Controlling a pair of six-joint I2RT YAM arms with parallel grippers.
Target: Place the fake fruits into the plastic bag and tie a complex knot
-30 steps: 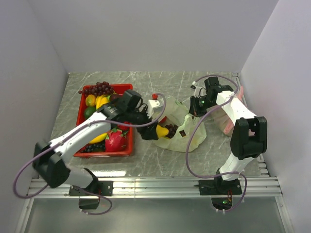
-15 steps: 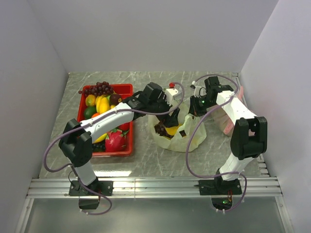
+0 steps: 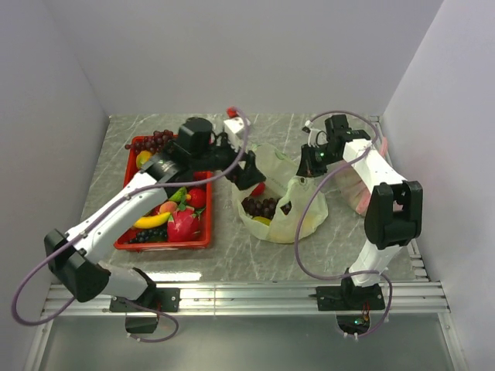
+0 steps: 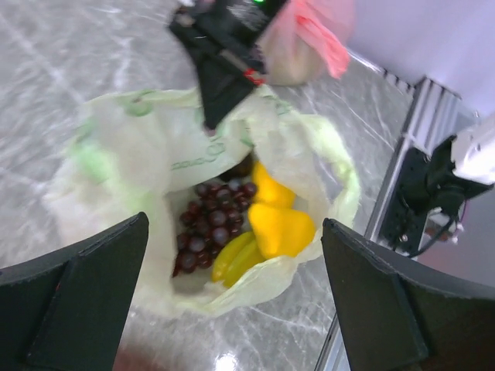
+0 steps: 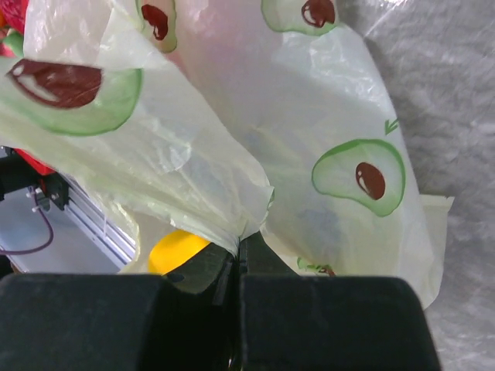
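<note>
The plastic bag (image 3: 288,210) lies open in the middle of the table, pale green with avocado prints (image 5: 360,176). Inside it lie purple grapes (image 4: 211,226), a yellow mango (image 4: 283,229) and a banana (image 4: 234,259). My left gripper (image 3: 249,175) hovers above the bag's left rim, open and empty (image 4: 234,232). My right gripper (image 3: 312,164) is shut on the bag's far right rim (image 5: 240,246) and holds it up. More fake fruits fill the red basket (image 3: 203,241): grapes (image 3: 155,142), a banana (image 3: 151,220), a dragon fruit (image 3: 184,225) and a red apple (image 3: 198,197).
A pink bag (image 3: 362,193) lies by the right wall, behind my right arm. The basket stands left of the plastic bag. Side walls close in the marble table (image 3: 247,259), and a metal rail (image 3: 247,294) runs along its near edge.
My left gripper carried a yellow mango over the bag, opened fully and let it go, then drew back up and left. The right gripper stayed shut on the rim.
</note>
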